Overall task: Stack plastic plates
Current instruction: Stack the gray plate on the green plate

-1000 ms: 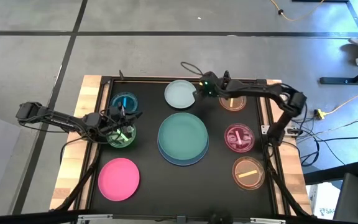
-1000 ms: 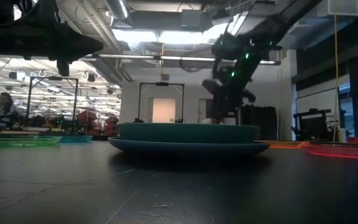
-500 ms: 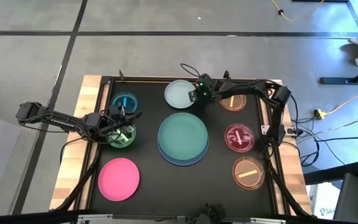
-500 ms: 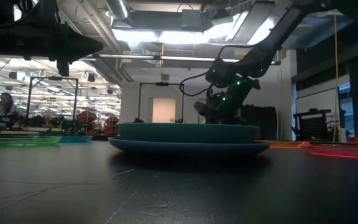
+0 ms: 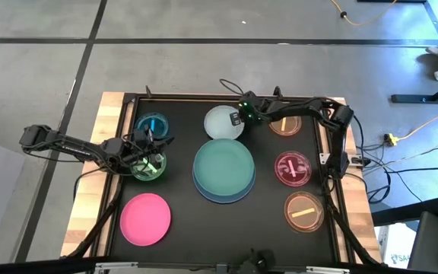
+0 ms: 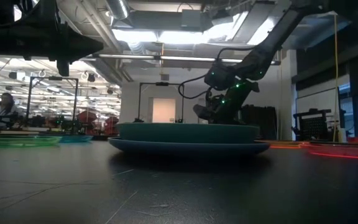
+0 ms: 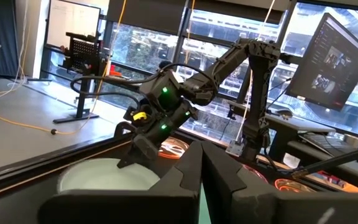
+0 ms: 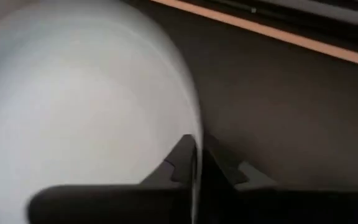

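The small pale mint plate [image 5: 223, 123] lies at the far middle of the black mat, and my right gripper [image 5: 239, 118] is shut on its right rim. Just nearer, the teal plate [image 5: 224, 166] sits on the light blue plate [image 5: 223, 195]. The pink plate [image 5: 146, 218] lies flat at the near left. My left gripper [image 5: 147, 149] is shut with nothing between its fingers [image 7: 201, 169]. It stands at the left between the blue dish [image 5: 152, 125] and the green dish [image 5: 149, 165]. My right gripper pinches the pale mint plate's right rim [image 8: 194, 144] between its two fingers, one above the rim and one beneath. The fingers come from the table's right, slanting down. Whether the plate's left part is on the mat, I cannot tell.
Along the right side lie an orange dish [image 5: 285, 125], a magenta dish [image 5: 292, 168] and a second orange dish [image 5: 304, 211]. The mat's wooden border [image 5: 90, 198] frames the work area. Cables run off the table's right edge.
My right gripper has gone left and down to the pale mint plate's right rim and shut on it. The plate has shifted a little toward the teal plate.
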